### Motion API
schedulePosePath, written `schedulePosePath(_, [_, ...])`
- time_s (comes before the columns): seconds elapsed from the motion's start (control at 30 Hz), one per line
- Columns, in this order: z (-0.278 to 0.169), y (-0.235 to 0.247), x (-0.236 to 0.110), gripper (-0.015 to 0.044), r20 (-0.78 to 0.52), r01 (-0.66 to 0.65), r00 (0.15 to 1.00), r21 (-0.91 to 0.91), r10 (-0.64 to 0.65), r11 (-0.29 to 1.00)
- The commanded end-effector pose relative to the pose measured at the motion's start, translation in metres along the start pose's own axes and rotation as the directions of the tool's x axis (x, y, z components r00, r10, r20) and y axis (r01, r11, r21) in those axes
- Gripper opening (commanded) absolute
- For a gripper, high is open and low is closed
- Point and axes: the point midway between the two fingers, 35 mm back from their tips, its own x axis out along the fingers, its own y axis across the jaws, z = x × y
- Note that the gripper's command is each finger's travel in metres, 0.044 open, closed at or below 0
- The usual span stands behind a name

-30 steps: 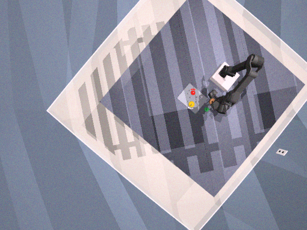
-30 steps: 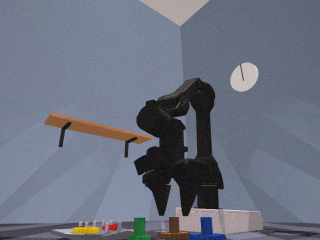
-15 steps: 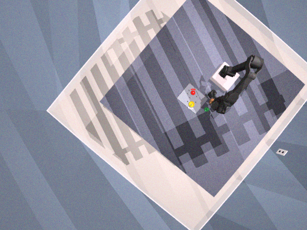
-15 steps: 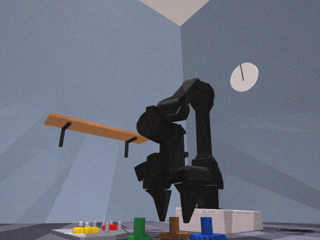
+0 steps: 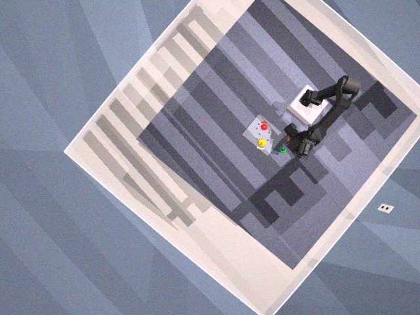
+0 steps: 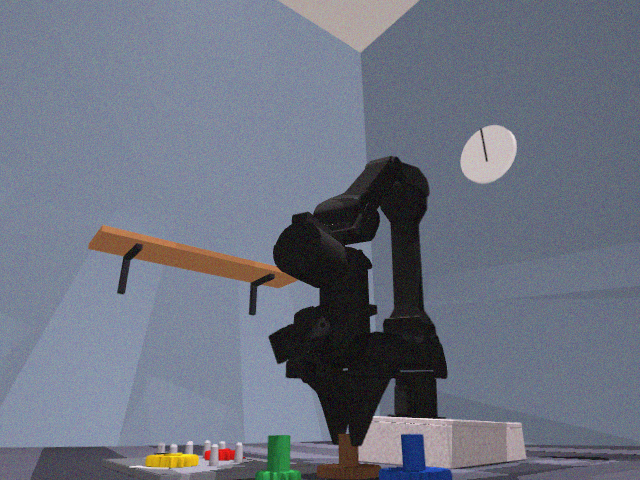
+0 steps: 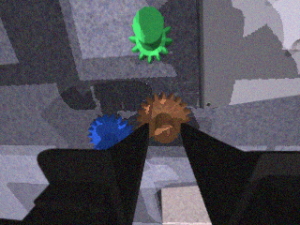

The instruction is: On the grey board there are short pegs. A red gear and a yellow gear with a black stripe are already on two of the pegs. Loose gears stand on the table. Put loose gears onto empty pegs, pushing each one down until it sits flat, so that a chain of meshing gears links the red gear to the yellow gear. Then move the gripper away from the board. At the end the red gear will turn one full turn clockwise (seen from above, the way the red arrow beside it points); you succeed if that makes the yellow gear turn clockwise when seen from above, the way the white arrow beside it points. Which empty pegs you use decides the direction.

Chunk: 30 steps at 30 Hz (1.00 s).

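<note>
The grey board [image 5: 252, 134] [image 7: 220, 56] carries the red gear [image 5: 262, 126] [image 6: 220, 454], the yellow gear [image 5: 261, 142] [image 6: 173, 460] and several bare pegs, one peg [image 6: 214, 454] at its near side. The brown gear [image 5: 288, 138] [image 6: 347, 470] [image 7: 165, 105] stands upright on the table. My gripper [image 6: 347, 441] [image 7: 164, 127] is low at its handle, fingers partly open and close on both sides, with narrow gaps in the wrist view. The green gear [image 5: 283, 149] [image 6: 279, 454] [image 7: 149, 28] and blue gear [image 6: 413, 452] [image 7: 109, 132] stand nearby. The arm hides the blue gear in the top view.
The blue gear is close beside the left finger in the wrist view. The pale base block [image 5: 308, 117] [image 6: 413, 439] [image 7: 185, 206] lies behind the brown gear. The red arrow [image 5: 264, 122] and white arrow [image 5: 260, 147] are beside their gears. Striped shadows cross the table.
</note>
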Motion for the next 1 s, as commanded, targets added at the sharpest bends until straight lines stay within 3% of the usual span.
schedulePosePath(0.0, [-0.002,0.000,0.001,0.0046,-0.006,-0.002,1.000,0.004,0.002,1.000])
schedulePosePath(0.23, [-0.002,0.000,0.001,0.0000,-0.006,-0.002,1.000,0.004,0.002,1.000])
schedulePosePath(0.97, [0.007,0.005,-0.046,0.0000,-0.005,-0.002,1.000,0.004,0.002,1.000])
